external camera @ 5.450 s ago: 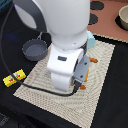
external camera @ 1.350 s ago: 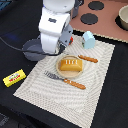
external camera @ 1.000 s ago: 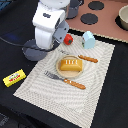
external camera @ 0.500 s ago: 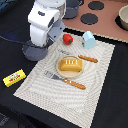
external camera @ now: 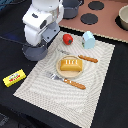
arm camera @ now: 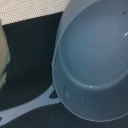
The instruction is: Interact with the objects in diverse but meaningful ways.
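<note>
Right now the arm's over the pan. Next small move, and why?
Probably lower straight down toward the frying pan. The wrist view is filled by its empty bowl, with the handle trailing off to one side, and in the exterior view the arm hangs over it beside the mat. Only part of the claw itself is visible, so confirm clearance first.

Bread loaf (external camera: 70, 64) on plate (external camera: 59, 71), mid-mat (external camera: 45, 102)

White arm (external camera: 42, 22) over a dark grey pan (external camera: 35, 51), its inside blue-grey. The tomato (external camera: 67, 38) is red, the carton (external camera: 88, 39) pale blue and white, the bread (external camera: 71, 64) orange-yellow on a tan plate (external camera: 61, 73). Yellow butter packet (external camera: 14, 78) with red print on the black table (external camera: 20, 107). The mat (external camera: 95, 95) is beige, finely striped.
</note>
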